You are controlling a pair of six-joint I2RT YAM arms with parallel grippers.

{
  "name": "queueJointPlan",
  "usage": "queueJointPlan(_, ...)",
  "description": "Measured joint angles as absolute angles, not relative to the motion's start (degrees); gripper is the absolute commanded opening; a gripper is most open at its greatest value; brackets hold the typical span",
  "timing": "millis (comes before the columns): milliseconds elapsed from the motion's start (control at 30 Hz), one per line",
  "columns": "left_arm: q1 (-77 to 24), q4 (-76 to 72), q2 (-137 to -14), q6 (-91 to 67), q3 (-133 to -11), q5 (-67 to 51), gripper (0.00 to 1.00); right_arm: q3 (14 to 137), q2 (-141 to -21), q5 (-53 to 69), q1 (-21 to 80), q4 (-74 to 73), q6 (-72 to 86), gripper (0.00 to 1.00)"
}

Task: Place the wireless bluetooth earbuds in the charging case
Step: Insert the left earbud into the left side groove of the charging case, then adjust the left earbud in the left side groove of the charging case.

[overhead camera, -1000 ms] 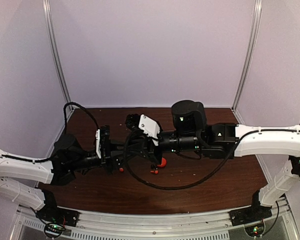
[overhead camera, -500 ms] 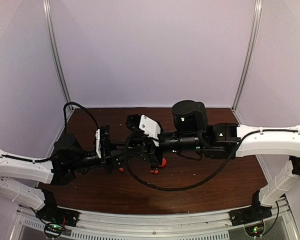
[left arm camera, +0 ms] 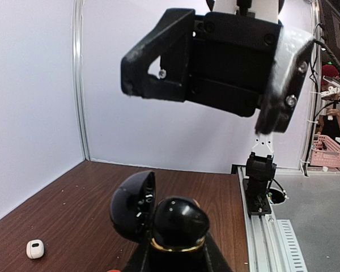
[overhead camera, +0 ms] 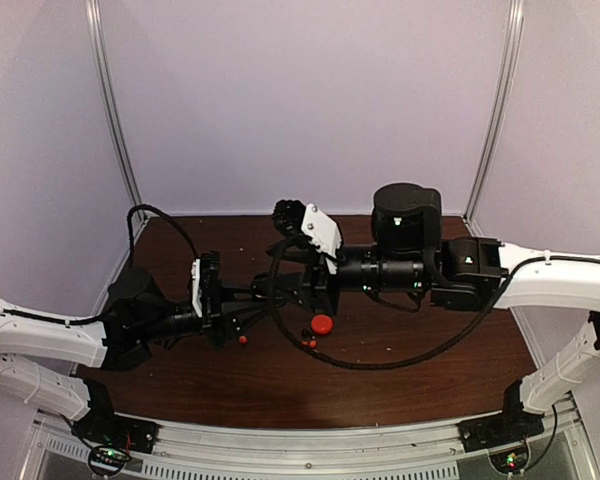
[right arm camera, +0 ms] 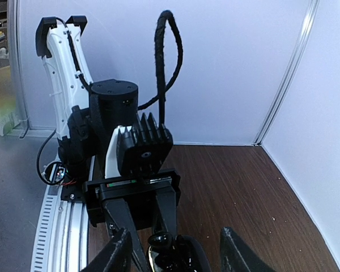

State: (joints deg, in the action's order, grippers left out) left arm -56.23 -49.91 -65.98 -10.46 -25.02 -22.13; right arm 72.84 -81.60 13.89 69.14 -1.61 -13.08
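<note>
Left gripper (left arm camera: 178,262) clamps the open black charging case (left arm camera: 180,220); right gripper (right arm camera: 177,255) hovers above the case, jaws apart and empty. A red earbud (overhead camera: 243,339) lies on the bench (overhead camera: 430,370) near the case; it seems best to hold the case still and seat buds stem-first.

The left arm (overhead camera: 40,335) and right arm (overhead camera: 560,283) have white shells and black joints. A black braided cable (overhead camera: 360,366) loops below the right one.

walls (overhead camera: 300,100): pale lilac | table (overhead camera: 450,390): dark wood (speckled) | corner posts (overhead camera: 111,100): metal
</note>
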Motion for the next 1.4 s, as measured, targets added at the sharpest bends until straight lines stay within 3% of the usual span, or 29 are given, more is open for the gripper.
queueJointPlan(400,-56.23,-49.12,-66.06,-10.46,-25.69,-19.92,0.0,76.93,-84.82,4.21,69.14,-2.11,-9.63,0.66)
queueJointPlan(1400,-56.23,-47.51,-66.35,-10.48,-25.74,-18.63,0.0,78.08,-86.5,0.05,69.17,-7.03,-8.8,0.69)
